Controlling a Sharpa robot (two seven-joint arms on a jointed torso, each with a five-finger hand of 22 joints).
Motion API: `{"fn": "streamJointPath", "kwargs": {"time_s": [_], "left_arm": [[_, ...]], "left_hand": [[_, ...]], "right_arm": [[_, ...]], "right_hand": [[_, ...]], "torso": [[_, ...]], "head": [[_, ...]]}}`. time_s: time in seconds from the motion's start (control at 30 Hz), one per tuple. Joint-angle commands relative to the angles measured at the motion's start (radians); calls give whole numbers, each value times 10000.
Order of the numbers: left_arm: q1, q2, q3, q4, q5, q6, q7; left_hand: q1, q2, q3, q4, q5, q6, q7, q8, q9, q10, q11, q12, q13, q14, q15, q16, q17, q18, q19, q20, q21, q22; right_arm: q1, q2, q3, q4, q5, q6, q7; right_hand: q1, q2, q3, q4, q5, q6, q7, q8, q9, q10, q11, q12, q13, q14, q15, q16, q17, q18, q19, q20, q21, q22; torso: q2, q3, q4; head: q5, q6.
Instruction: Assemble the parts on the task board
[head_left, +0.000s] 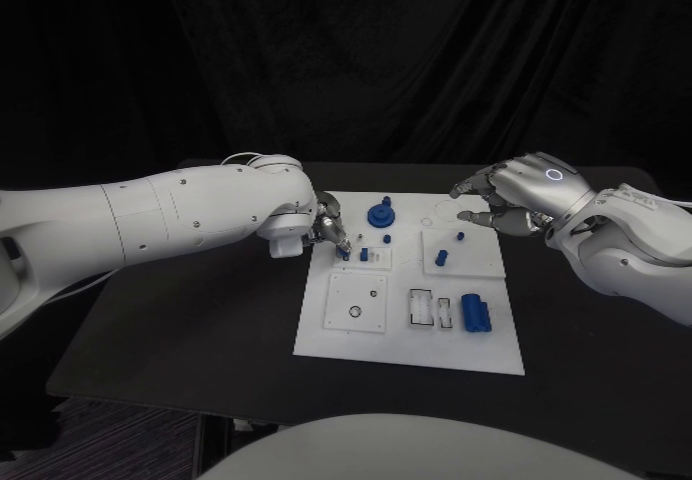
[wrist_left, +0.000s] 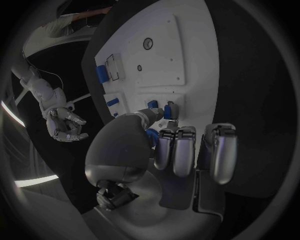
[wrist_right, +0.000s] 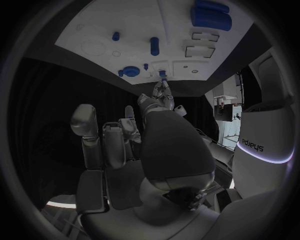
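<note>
The white task board (head_left: 378, 345) lies mid-table. My left hand (head_left: 329, 228) is at the board's left edge, and its thumb and a finger pinch a small blue part (head_left: 343, 253) that stands on the board; the same part (wrist_right: 162, 73) sits at those fingertips in the right wrist view. The other fingers (wrist_left: 185, 150) are curled in. A round blue gear-like part (head_left: 382, 213) stands just beyond the left hand. My right hand (head_left: 515, 195) hovers over the board's far right corner, its fingers apart with nothing in them.
More blue parts are on the board: a short peg (head_left: 441, 258), a tiny one (head_left: 460, 237) and a large cylinder (head_left: 476, 312) beside an empty slot (head_left: 420, 307). A square plate with a ring hole (head_left: 356, 303) sits near left. Black table (head_left: 202, 320) surrounds the board.
</note>
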Motion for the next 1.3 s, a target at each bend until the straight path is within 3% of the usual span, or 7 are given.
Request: {"fn": "streamJointPath", "kwargs": {"time_s": [0.03,0.3,1.3], "left_arm": [[-24,35,10,-7,20,-13,47],[-98,76,10,-21,20,-164,78],[-98,76,10,-21,20,-164,78]], "left_hand": [[-161,-3,-51,-46,-127,517,-627,61,3164,1060,-60,-45,2630,1040,-57,65,2631,77,630,-73,-34,2329],[-264,-16,-80,-43,-258,466,-626,32,3260,1060,-58,-45,2630,1040,-55,65,2631,87,609,-74,-75,2315],[-264,-16,-80,-43,-258,466,-626,32,3260,1060,-58,-45,2630,1040,-55,65,2631,87,609,-74,-75,2315]], "right_arm": [[-24,8,7,-4,-24,127,-210],[-29,28,7,-21,-23,218,-247],[-29,28,7,-21,-23,218,-247]], "right_hand": [[96,-29,-5,50,36,99,-5,15,-13,-77,-9,-66,-15,-52,9,-37,1143,193,-85,-5,-45,1122],[96,-29,-5,50,36,99,-5,15,-13,-77,-9,-66,-15,-52,9,-37,1143,193,-85,-5,-45,1122],[96,-29,-5,50,36,99,-5,15,-13,-77,-9,-66,-15,-52,9,-37,1143,193,-85,-5,-45,1122]], "torso": [[-9,-10,2],[-16,-15,4],[-16,-15,4]], "head": [[12,1],[3,1],[3,1]]}}
